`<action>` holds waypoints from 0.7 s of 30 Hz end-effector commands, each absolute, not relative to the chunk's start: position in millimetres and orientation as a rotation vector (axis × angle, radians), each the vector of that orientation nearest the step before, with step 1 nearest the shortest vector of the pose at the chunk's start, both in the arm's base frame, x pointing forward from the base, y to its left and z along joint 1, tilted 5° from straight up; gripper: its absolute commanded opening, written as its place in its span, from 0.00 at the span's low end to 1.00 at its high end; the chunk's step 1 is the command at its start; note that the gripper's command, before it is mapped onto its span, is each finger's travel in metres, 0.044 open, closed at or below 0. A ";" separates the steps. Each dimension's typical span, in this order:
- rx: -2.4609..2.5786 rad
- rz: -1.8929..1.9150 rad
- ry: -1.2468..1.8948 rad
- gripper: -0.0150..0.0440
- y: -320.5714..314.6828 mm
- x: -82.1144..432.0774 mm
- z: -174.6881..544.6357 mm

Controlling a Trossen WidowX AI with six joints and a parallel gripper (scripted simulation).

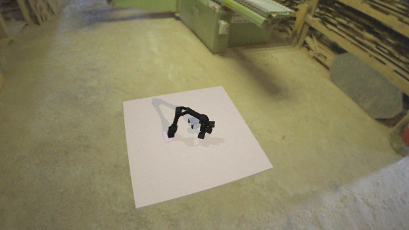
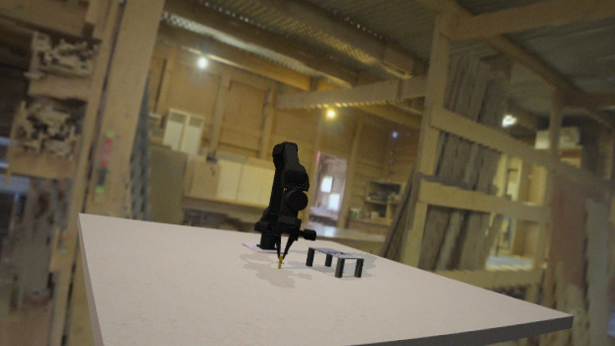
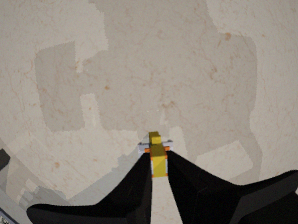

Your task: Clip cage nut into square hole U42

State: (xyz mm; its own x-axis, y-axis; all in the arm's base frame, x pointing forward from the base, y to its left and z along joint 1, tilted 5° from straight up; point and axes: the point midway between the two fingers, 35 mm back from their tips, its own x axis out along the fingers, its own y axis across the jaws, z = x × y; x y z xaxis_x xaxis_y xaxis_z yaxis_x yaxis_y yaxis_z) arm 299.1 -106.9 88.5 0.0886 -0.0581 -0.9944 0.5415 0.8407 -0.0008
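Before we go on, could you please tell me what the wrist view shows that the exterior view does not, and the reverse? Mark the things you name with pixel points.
Only wrist: orange parts by the fingertips.
Only exterior: the dark legs (image 2: 339,267) under the rail plate (image 2: 332,252), and the ceiling lamps (image 2: 202,62).
Both: the gripper (image 2: 281,257) (image 3: 157,157), shut on the yellow cage nut (image 2: 280,262) (image 3: 159,165).

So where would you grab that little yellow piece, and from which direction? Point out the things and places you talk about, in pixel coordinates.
By its opposite sides, coming from above. The yellow piece (image 2: 280,261) (image 3: 159,165) stands narrow and upright, so two fingers should fit around it, as the gripper (image 2: 281,258) (image 3: 157,157) now has them, pointing down. The silvery tabs jutting sideways near its far end look best left free.
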 end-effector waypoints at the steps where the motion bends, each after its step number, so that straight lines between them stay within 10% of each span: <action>1: 0.417 -0.466 1.422 0.30 -106.6 299.2 96.1; 21: 0.411 -0.466 1.420 0.30 -101.1 293.2 172.5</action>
